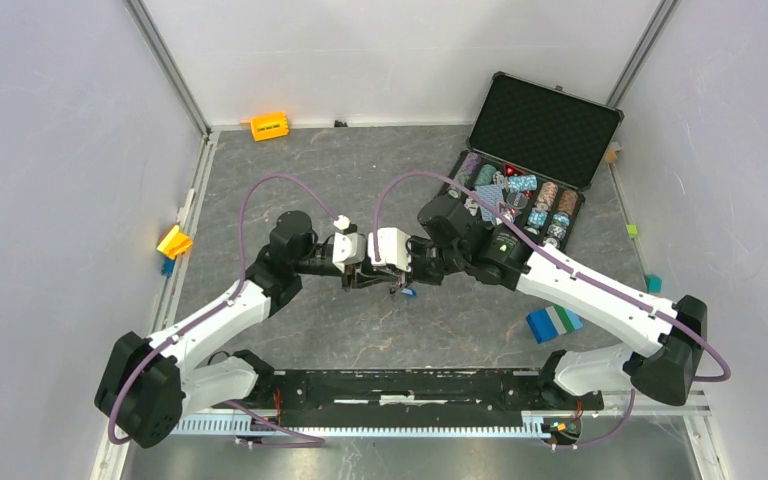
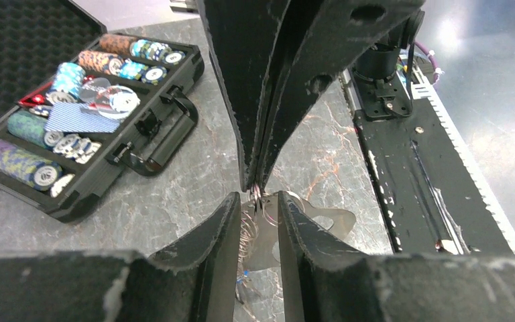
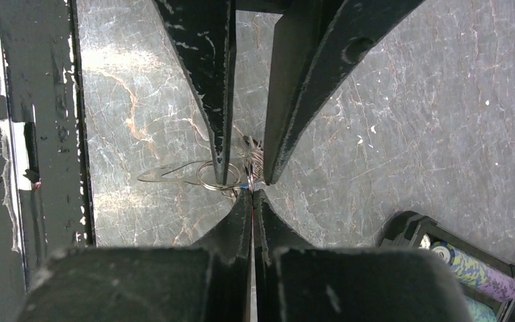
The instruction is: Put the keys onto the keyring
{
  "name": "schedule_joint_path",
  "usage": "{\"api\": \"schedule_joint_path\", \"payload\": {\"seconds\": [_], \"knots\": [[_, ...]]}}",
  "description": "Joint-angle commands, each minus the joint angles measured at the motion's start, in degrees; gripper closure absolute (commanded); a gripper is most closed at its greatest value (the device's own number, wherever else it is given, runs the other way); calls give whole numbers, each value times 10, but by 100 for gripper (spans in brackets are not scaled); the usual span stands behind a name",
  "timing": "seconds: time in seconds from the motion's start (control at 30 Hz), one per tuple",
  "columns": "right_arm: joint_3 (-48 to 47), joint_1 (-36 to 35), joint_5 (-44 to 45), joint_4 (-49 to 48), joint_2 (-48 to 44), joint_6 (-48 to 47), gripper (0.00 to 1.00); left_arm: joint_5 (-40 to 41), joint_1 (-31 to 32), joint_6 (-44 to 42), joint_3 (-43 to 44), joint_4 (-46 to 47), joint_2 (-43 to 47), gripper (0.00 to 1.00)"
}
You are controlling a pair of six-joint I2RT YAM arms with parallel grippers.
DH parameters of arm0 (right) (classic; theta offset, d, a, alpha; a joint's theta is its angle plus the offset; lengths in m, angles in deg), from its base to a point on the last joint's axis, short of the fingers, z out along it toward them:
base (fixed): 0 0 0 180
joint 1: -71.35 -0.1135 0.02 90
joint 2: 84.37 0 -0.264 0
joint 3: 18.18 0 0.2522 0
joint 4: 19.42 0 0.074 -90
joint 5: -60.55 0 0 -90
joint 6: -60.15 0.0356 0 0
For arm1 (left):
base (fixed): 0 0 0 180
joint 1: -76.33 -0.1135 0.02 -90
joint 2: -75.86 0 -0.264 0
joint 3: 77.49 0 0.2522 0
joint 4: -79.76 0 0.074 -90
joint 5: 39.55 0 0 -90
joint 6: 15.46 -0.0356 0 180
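Note:
My two grippers meet tip to tip above the middle of the table. My left gripper [image 1: 360, 274] is part open around the keyring [image 2: 322, 218], a flat grey metal piece with a hole, and its wire coils [image 2: 253, 225]. My right gripper [image 1: 397, 277] is shut, its tips pinching the wire ring [image 3: 213, 180] opposite the left fingers [image 3: 220, 134]. The flat piece shows at a slant in the right wrist view [image 3: 161, 176]. The blue key [image 1: 409, 292] hangs just below the right gripper's tips. A speck of blue shows in the right wrist view [image 3: 243, 187]. The black key is hidden.
An open black case [image 1: 480, 168] of poker chips stands at the back right, also in the left wrist view [image 2: 141, 157]. An orange block [image 1: 269, 126] lies at the back wall, a yellow block [image 1: 174, 241] at the left, a blue-green-white block [image 1: 553, 323] near the right arm.

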Motion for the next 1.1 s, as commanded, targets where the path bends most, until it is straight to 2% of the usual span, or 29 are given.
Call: {"api": "schedule_joint_path", "payload": {"seconds": [0.0, 0.57, 0.77, 0.87, 0.9, 1.0, 1.07], "knots": [[1, -2, -6, -30, -18, 11, 100, -9, -1, 36, 0, 66, 2, 66], [-5, 2, -17, -32, -12, 14, 100, -8, -1, 28, -7, 54, 6, 79], [-2, 3, -22, -34, -11, 14, 100, -11, -1, 32, -4, 54, 5, 97], [2, 8, -22, -39, -15, 15, 100, -12, 0, 34, -6, 55, 9, 98], [3, 9, -23, -39, -17, 16, 97, -15, 0, 36, -7, 58, 12, 98], [11, 19, -43, -40, -27, 14, 79, -29, -4, 60, -20, 97, 19, 98], [26, 28, -61, -50, -40, 12, 73, -43, -10, 101, -35, 153, 20, 98]]}}
